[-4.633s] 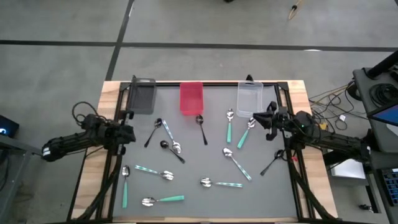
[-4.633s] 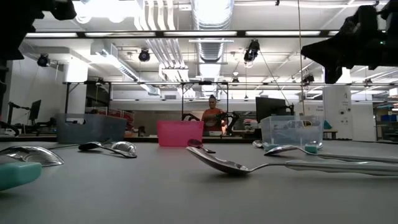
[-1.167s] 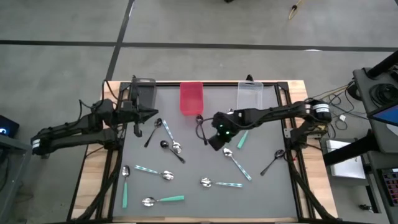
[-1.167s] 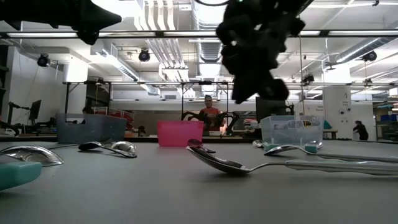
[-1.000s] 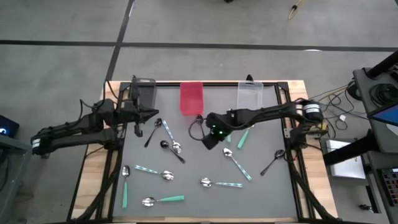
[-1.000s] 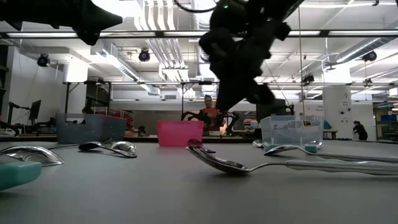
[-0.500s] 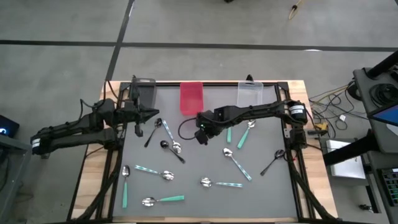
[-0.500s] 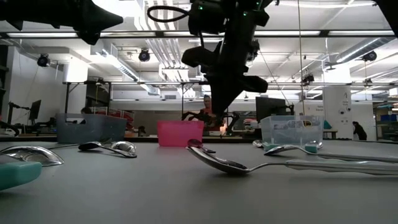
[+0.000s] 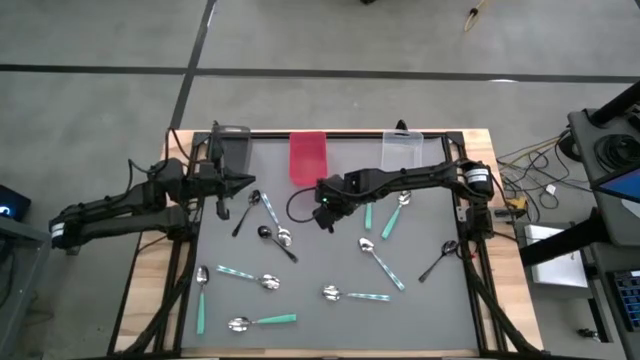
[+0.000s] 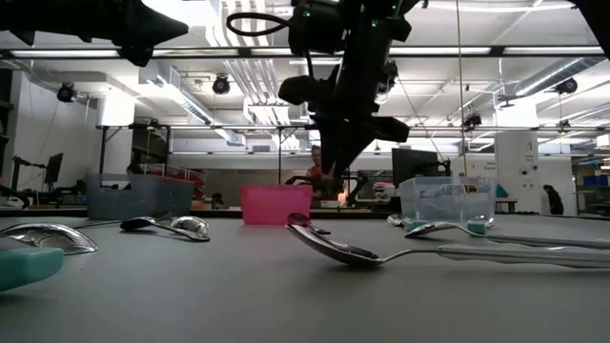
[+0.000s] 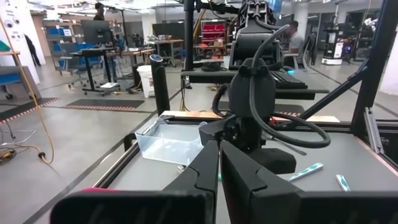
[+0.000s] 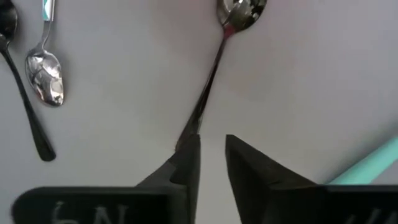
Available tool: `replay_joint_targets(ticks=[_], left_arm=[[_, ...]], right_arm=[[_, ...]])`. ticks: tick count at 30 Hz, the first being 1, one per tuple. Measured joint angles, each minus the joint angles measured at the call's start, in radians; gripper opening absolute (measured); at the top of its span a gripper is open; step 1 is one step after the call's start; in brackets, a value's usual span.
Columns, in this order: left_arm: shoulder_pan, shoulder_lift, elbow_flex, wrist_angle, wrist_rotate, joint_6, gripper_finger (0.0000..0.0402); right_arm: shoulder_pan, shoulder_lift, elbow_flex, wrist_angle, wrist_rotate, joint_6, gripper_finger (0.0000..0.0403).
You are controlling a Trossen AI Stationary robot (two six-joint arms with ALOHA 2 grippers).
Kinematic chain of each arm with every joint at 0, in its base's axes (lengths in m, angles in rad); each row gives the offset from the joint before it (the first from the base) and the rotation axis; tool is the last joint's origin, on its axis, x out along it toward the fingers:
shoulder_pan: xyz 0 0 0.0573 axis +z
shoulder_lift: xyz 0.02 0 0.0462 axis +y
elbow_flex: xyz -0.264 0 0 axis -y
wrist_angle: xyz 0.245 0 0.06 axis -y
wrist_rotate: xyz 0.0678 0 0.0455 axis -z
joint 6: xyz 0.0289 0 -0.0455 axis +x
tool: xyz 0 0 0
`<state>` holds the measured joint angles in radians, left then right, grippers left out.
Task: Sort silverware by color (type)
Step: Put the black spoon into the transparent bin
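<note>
1. Because your right gripper (image 12: 212,155) hangs over the black spoon (image 12: 214,62) by the red bin (image 9: 307,156), its fingers are released, slightly parted, still well above the table.
2. Your left gripper (image 11: 219,165) waits clenched near the dark bin (image 9: 229,153).

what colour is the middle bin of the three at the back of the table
The middle bin is pink-red, clearest in the high view, between a dark grey bin and a clear one.

Three bins (image 9: 308,157) in a row along the surface (image 9: 430,310) back edge, spoons (image 9: 263,321) scattered in front, right gripper (image 9: 324,215) above the middle
</note>
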<state>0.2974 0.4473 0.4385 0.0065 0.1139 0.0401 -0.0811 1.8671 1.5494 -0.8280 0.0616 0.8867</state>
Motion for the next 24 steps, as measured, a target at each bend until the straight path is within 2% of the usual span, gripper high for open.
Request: replay_joint_targets(ticks=[11,16,24], left_arm=[[0.0,0.0,-0.001,0.0,0.0,0.004,0.0],[0.0,0.0,-0.001,0.0,0.0,0.004,0.0],[0.0,0.002,-0.002,0.001,0.0,0.004,0.0]], right_arm=[[0.0,0.0,0.0,0.01,0.027,0.063,0.0184],[0.004,0.02,-0.013,0.093,0.096,0.066,0.0196],[0.004,0.127,0.009,0.136,0.1,0.058,0.0194]])
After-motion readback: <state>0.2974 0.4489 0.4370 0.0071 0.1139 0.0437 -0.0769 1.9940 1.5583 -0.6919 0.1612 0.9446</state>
